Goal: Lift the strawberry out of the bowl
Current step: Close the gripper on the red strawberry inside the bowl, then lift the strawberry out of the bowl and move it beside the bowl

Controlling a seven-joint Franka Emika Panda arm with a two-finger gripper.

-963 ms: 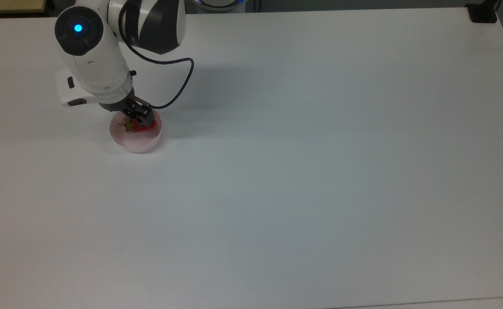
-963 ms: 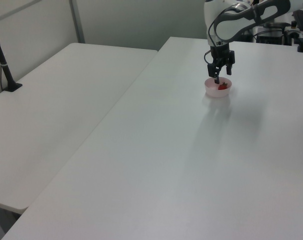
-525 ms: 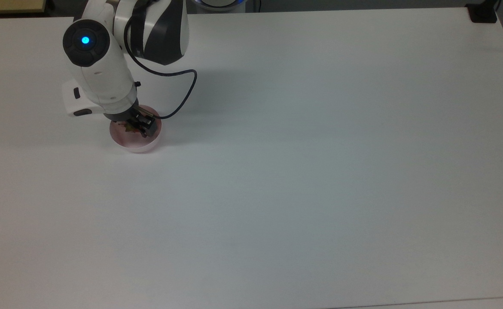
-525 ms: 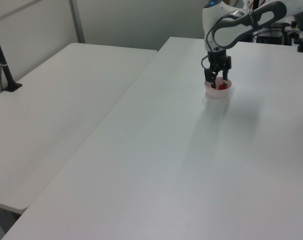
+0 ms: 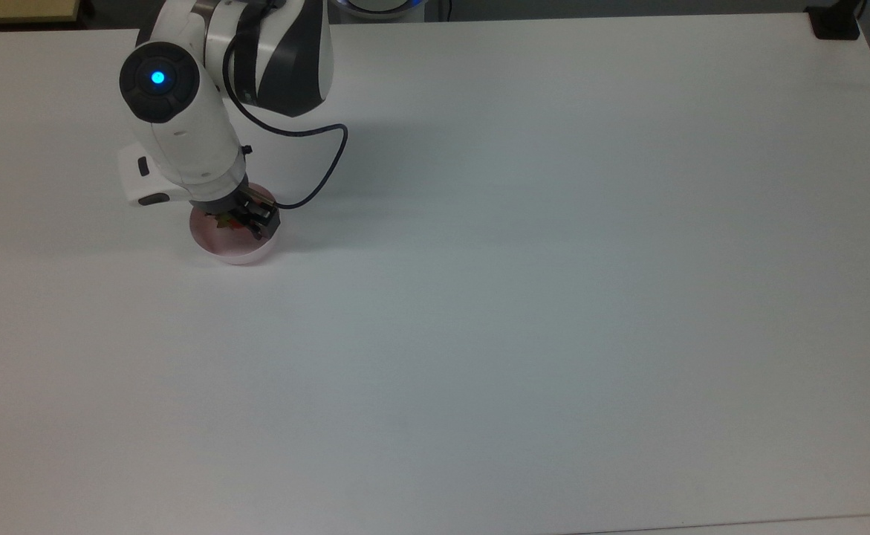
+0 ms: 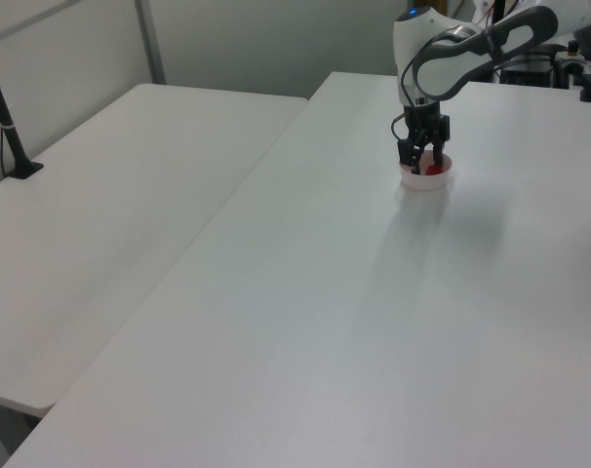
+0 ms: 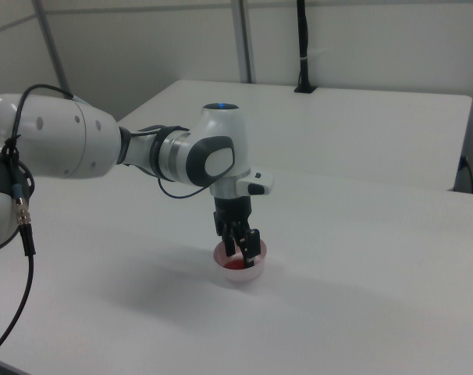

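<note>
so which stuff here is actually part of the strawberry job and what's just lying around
Part of the job:
- strawberry, red, lying in the bowl
- bowl, pale pink, on the table
- pincer, lowered into the bowl over the strawberry

Just there:
- white table under the bowl
- second white table, at the left view's left
- black post standing on that second table

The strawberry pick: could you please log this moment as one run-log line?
phase: reaching | end effector: open, lowered into bowl, astride strawberry | strawberry: in bowl, not lifted | bowl: on table
</note>
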